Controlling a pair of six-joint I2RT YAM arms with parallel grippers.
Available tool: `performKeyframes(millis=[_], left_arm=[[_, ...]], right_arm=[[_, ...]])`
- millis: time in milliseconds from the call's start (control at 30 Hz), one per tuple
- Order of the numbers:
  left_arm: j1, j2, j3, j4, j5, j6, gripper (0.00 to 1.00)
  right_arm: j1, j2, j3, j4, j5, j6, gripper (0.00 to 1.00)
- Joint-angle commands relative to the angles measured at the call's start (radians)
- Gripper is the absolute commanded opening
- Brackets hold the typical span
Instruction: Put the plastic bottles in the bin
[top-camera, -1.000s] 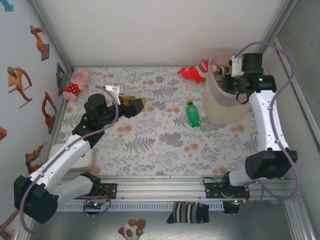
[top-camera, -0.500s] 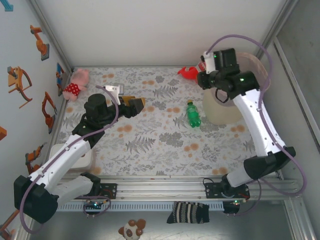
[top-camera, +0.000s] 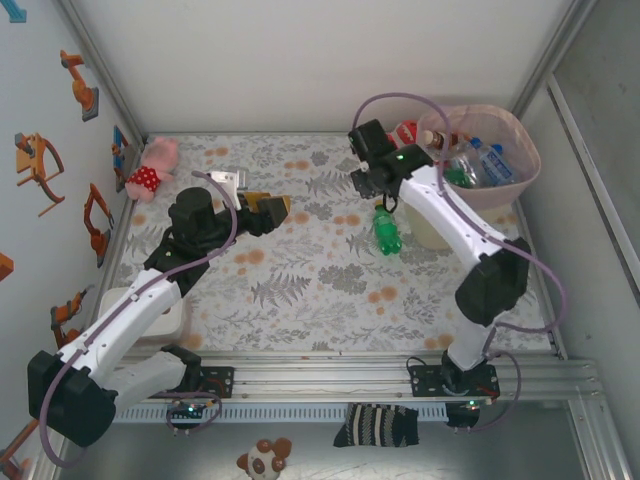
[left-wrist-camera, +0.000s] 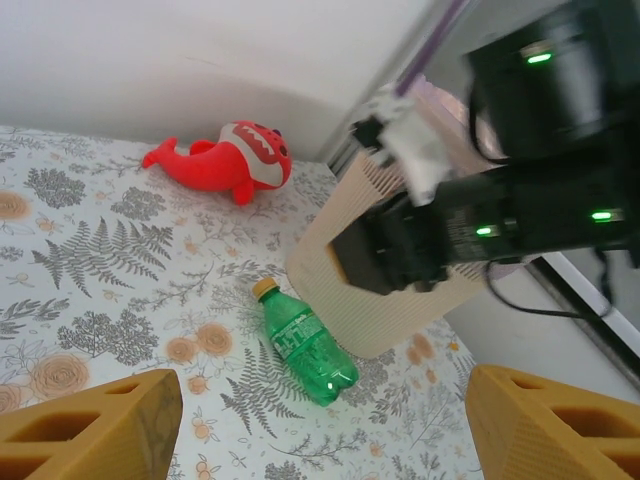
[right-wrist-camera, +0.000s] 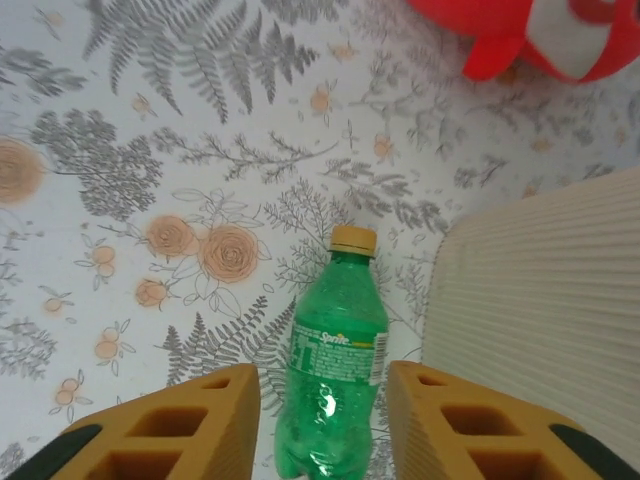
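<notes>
One green plastic bottle (top-camera: 386, 229) with a yellow cap lies on the floral table beside the bin's left wall. In the right wrist view this bottle (right-wrist-camera: 333, 360) sits below and between my right gripper's (right-wrist-camera: 325, 420) orange fingers, which stand apart without clamping it. The right gripper (top-camera: 386, 198) hangs just over the bottle's cap end. The cream bin (top-camera: 530, 150) with its pink liner holds several clear, green and brown bottles (top-camera: 480, 165). My left gripper (top-camera: 265, 210) hovers open at mid-left and faces the green bottle (left-wrist-camera: 305, 345) and the bin's ribbed wall (left-wrist-camera: 350, 290).
A red toy (top-camera: 385, 145) lies just behind the bottle, by the bin. A pink plush (top-camera: 152, 168) sits in the far left corner. A white box (top-camera: 150, 310) stands under the left arm. The bin's wall (right-wrist-camera: 540, 300) is close on the right of my right gripper.
My right arm has swung left from over the bin and come down above the green bottle, its jaws parting slightly. The left arm has not moved.
</notes>
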Motion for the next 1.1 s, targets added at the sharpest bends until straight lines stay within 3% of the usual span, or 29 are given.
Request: performKeyframes(millis=[0,233,700,867,1067], left_arm=[[0.009,-0.017,-0.009,-0.011,-0.006,0.001,0.74],[0.011,-0.022,-0.013,-0.015,-0.009,-0.003,0.74],[0.018,-0.026,-0.01,-0.031,-0.019,0.005,0.74],[0.023,-0.031,-0.003,-0.039,-0.02,0.007,0.74],[0.023,-0.026,0.001,-0.035,-0.012,0.004,0.74]], right_arm=[[0.004,0.094,0.073,-0.073,0.05,0.019,0.42],[-0.005,0.313,0.192,-0.137,0.185,0.051,0.5],[-0.08,0.538,0.328,-0.153,0.199,0.044,0.56],[-0.091,0.566,0.35,-0.165,0.188,0.036,0.53],[-0.091,0.558,0.349,-0.17,0.175,0.033,0.39]])
